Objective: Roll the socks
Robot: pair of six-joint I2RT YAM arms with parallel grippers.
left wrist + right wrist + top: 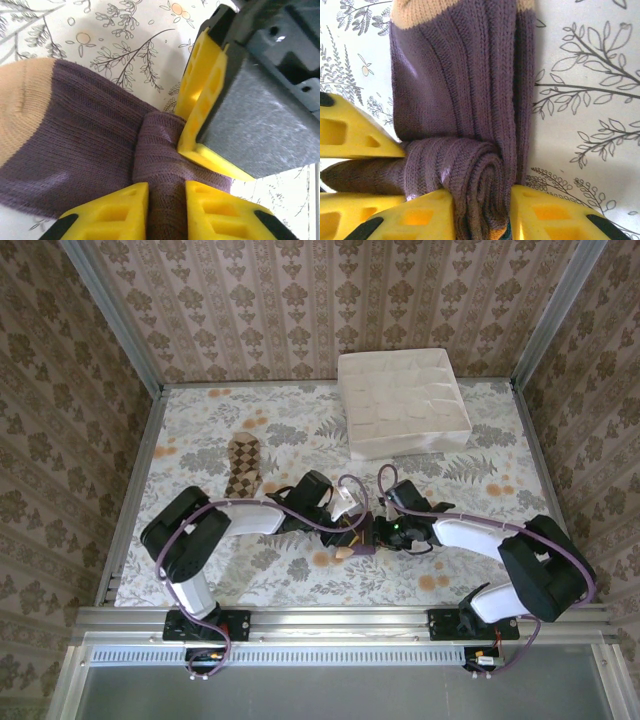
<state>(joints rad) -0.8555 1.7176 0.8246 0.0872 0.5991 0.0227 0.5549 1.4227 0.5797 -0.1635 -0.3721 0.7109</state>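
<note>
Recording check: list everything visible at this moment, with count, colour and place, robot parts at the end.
dark purple ribbed fabric sock with tan toe: one, purple and tan, table centre between the grippers, one end rolled up
brown-tan argyle fabric sock: one, brown and tan, lying left of centre
white cardboard divider box: one, white, far right of the table
floral-print table: one, pale with grey and orange print
patterned wall panels: brown, on three sides
left gripper: one, yellow fingers, either side of the purple sock's bunched fabric
right gripper: one, yellow fingers, closed on the sock's roll
</note>
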